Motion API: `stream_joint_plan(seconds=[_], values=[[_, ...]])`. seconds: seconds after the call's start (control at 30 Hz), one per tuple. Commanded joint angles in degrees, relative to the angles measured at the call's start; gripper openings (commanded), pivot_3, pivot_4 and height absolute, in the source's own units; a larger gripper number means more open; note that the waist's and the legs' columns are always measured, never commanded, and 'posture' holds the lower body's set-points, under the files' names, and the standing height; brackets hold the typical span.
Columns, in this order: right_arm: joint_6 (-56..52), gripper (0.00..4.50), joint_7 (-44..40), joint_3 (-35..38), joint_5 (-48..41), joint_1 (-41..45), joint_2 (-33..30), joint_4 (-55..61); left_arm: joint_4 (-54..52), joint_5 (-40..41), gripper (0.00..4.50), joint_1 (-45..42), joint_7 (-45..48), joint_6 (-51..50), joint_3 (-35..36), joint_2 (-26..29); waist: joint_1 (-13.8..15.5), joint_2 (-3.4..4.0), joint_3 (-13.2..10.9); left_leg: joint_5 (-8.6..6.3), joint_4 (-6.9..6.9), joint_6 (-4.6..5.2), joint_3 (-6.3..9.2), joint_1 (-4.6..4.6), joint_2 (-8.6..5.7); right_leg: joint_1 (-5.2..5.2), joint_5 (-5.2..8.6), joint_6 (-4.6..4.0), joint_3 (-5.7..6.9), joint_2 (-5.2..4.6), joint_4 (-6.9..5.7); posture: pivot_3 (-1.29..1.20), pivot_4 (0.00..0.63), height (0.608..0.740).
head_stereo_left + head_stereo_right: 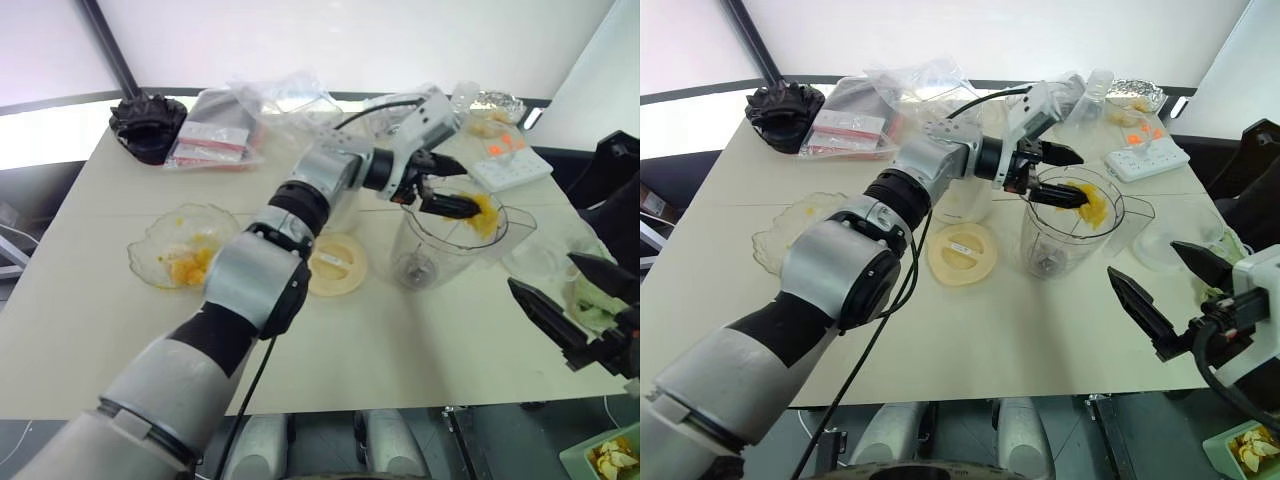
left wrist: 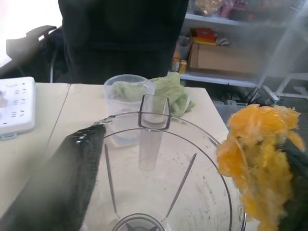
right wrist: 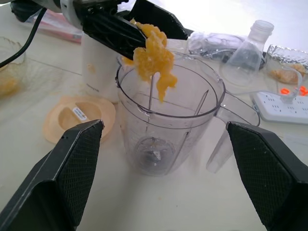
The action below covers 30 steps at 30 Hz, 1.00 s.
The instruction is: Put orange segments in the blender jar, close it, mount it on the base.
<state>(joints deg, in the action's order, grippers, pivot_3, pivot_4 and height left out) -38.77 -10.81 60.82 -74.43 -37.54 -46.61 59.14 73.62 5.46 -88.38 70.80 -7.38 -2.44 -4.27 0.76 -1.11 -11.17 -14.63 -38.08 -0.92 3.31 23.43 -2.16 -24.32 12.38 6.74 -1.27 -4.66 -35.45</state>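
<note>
The clear blender jar (image 1: 440, 250) stands uncovered on the table, its dark blade showing at the bottom. My left gripper (image 1: 462, 187) hovers over its mouth, open. A clump of orange segments (image 3: 151, 55) clings to one finger and hangs above the jar's opening. More orange segments lie in the crinkled glass bowl (image 1: 185, 250) at the left. The cream-white base (image 3: 98, 67) stands just behind the jar, partly hidden by my left arm. My right gripper (image 1: 1142, 260) is open and holds nothing, off to the right of the jar near the table's front edge.
The flat cream lid (image 1: 337, 264) lies left of the jar. A white power strip (image 1: 1148, 157), a clear flask (image 3: 250, 53) and a plastic cup with a green cloth (image 2: 127, 96) sit right of the jar. Plastic bags (image 1: 230, 125) lie at the back. A person in dark clothing (image 2: 120, 38) stands beyond the table.
</note>
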Motion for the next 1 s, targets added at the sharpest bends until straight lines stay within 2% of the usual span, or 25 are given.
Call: stream_joint_plan(seconds=[0.03, 0.07, 0.23, 0.4, 0.7, 1.0], values=[[1.6, 4.31, 1.0, -1.0, 0.0, 1.5, -2.5, 0.1, -0.7, -1.0, 4.46, -0.6, -0.9, -0.2, 0.6, 1.1, 0.0, 0.0, 0.0, 0.0, 0.0, 0.0, 0.02, 0.0, 0.0, 0.0, 0.0, 0.0, 0.0, 0.0, -0.01, 0.0, 0.15, 0.74], [1.7, 4.31, 1.2, -1.3, -0.1, 1.7, -2.9, 0.1, -0.6, -1.1, 4.46, -0.5, -1.1, -0.3, 0.6, 1.3, 0.0, 0.0, 0.0, 0.0, 0.0, 0.01, -0.01, 0.0, 0.0, 0.0, 0.0, 0.0, 0.0, 0.0, 0.0, 0.0, 0.15, 0.74], [1.1, 4.31, 1.3, -4.2, 0.4, 5.0, -6.0, -2.0, 2.4, 0.6, 4.46, -2.0, -15.0, -11.6, 5.3, -0.1, 0.1, -0.04, 0.0, -0.01, -0.02, 0.02, 0.05, 0.01, -0.01, 0.06, -0.02, 0.06, 0.01, -0.01, 0.03, 0.0, 0.15, 0.74], [1.0, 4.31, 1.7, -3.5, -0.4, 4.4, -5.7, -1.1, 2.9, 0.2, 4.46, -2.6, -19.9, -18.9, 7.2, -0.8, 0.1, -0.04, 0.0, -0.08, -0.02, 0.13, 0.06, 0.02, -0.05, 0.05, -0.04, 0.19, 0.01, -0.01, 0.04, 0.0, 0.15, 0.74], [2.9, 4.31, 2.7, -2.6, -0.5, 0.2, -3.4, 0.9, 2.7, 2.3, 4.46, -4.7, -23.0, -25.4, 11.2, -2.1, 0.0, -0.04, 0.0, -0.08, -0.02, 0.14, 0.03, 0.02, -0.06, 0.05, -0.04, 0.19, 0.01, -0.01, 0.05, 0.0, 0.15, 0.74], [5.1, 4.31, 3.0, -3.6, 0.2, -1.7, -3.5, 0.9, 2.9, 2.7, 4.46, -4.6, -25.7, -26.3, 14.1, -2.2, 0.1, -0.04, 0.0, -0.09, -0.02, 0.14, 0.01, 0.0, -0.07, 0.06, -0.04, 0.19, 0.0, -0.01, 0.05, 0.0, 0.15, 0.74]])
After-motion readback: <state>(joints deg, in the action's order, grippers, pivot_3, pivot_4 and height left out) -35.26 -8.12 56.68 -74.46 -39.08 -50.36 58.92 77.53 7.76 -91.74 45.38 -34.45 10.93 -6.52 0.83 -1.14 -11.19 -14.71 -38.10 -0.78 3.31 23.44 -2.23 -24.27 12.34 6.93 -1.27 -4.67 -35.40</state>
